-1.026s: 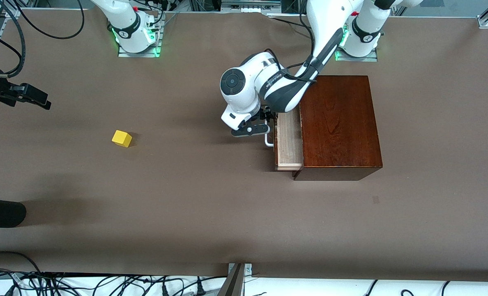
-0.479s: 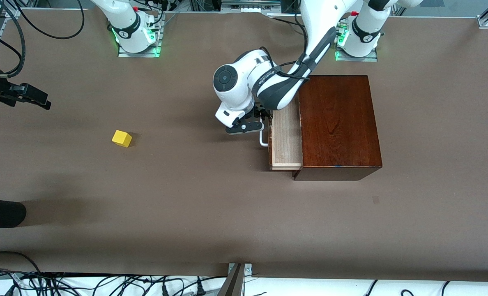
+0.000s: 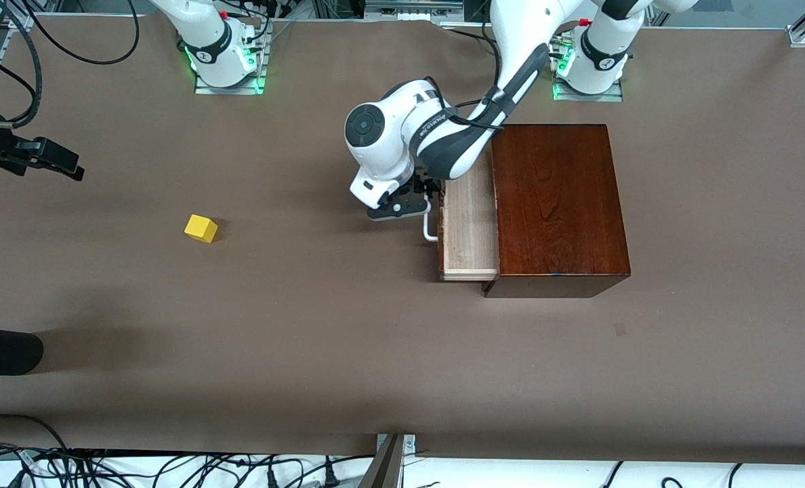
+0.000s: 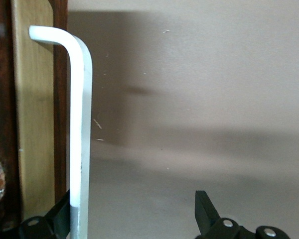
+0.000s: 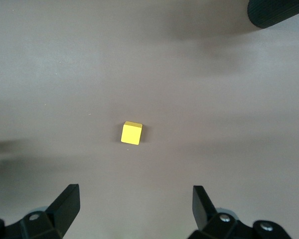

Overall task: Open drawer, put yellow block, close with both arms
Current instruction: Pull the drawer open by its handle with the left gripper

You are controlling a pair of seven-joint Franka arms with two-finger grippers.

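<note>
You had the left gripper point(image 3: 421, 205) down at the drawer point(image 3: 469, 227), its fingers spread wide with one black finger point(image 4: 60, 216) hooked inside the white loop handle point(image 3: 429, 226) and the other standing clear of it over bare table. Nothing was clamped; the pull, as I judge it, came from that one finger bearing on the bar. The handle's long axis ran along the drawer's pale front, and the drawer slid out of the wooden box point(image 3: 557, 207) toward the right arm's end of the table, so that was the line your left arm had to follow. The tray stood partly out, pale wood showing, and looked empty in the part that showed.

The yellow block point(image 3: 200, 228) lay on the table well apart from the drawer, toward the right arm's end. Your right gripper point(image 5: 134, 211) hung above it, fingers wide apart and holding nothing, the block point(image 5: 131, 133) lying ahead of the gap between them rather than inside it. In the front view that gripper was at the left edge. The right arm was plainly the nearer one for the pick, and I judge the drawer needed more opening first.
</note>
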